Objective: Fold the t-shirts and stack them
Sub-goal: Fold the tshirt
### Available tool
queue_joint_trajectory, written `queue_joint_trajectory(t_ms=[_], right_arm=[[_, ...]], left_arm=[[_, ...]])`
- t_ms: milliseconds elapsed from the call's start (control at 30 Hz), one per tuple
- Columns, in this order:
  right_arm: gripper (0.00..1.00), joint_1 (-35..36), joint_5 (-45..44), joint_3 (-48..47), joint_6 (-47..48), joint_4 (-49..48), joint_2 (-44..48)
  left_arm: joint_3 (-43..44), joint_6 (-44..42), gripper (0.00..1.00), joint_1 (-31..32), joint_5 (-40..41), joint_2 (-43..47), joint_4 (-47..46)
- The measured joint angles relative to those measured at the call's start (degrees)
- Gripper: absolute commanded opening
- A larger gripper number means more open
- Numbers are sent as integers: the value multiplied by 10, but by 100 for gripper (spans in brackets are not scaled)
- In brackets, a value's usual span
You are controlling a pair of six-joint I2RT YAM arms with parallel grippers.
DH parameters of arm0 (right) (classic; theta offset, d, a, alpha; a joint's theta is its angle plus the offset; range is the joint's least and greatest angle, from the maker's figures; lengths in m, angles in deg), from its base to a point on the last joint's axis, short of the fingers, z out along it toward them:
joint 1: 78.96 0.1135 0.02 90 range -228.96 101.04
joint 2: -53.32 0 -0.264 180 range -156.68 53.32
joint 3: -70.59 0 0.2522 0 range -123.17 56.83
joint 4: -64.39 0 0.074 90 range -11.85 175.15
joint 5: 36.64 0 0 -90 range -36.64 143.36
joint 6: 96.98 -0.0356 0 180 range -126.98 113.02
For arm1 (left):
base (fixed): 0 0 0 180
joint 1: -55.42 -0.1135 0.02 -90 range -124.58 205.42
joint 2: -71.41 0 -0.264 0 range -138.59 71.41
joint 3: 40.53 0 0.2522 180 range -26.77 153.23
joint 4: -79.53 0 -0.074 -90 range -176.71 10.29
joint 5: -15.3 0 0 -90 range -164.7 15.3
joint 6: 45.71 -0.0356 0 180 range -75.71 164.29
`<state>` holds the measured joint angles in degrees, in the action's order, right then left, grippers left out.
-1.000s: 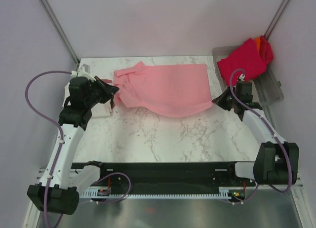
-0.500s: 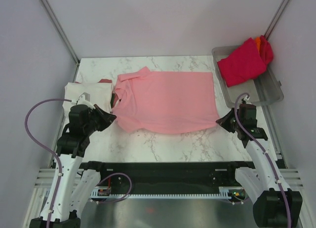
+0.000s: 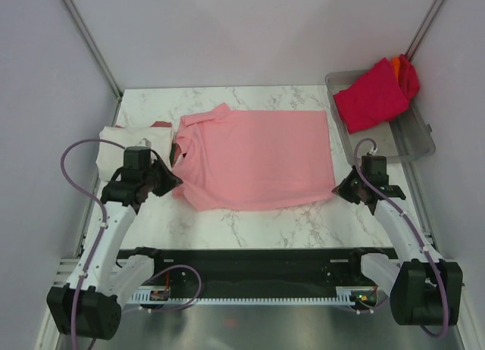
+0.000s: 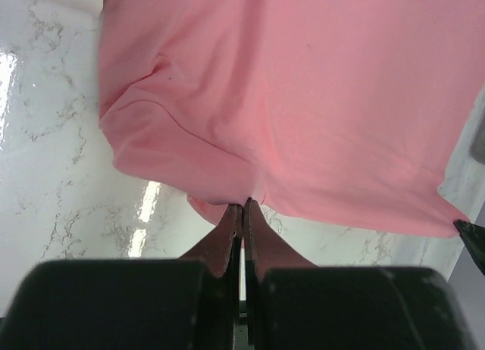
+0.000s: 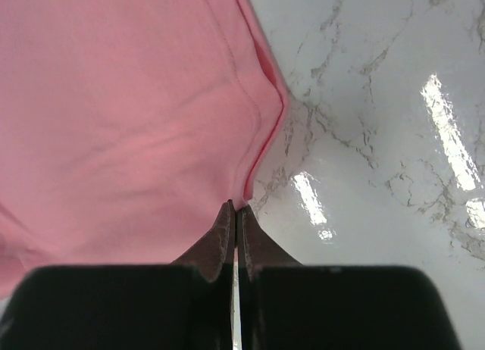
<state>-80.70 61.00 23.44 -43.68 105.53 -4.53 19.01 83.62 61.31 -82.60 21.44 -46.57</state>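
My left gripper point(image 3: 175, 180) and right gripper point(image 3: 338, 189) stay clenched on the near left and right corners of the pink shirt point(image 3: 258, 157). A second ago the shirt already lay mostly on the table, partly rumpled; it now lies spread out further. I judge the spreading step still under way and the first fold due next.
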Motion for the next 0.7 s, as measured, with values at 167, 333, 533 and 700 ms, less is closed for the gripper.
queue_joint_trajectory(t_ms=[167,333,533,700], right_arm=[[0,0,-11,-8,1,-17,-31],[0,0,-24,-28,2,-28,-65],[0,0,-37,-63,1,-44,-106],[0,0,-45,-92,0,-53,-143]], left_arm=[[17,-3,2,0,3,-68,-13],[70,-3,2,0,3,-110,-24],[140,-3,2,0,8,-165,-42],[185,-4,2,0,18,-220,-46]])
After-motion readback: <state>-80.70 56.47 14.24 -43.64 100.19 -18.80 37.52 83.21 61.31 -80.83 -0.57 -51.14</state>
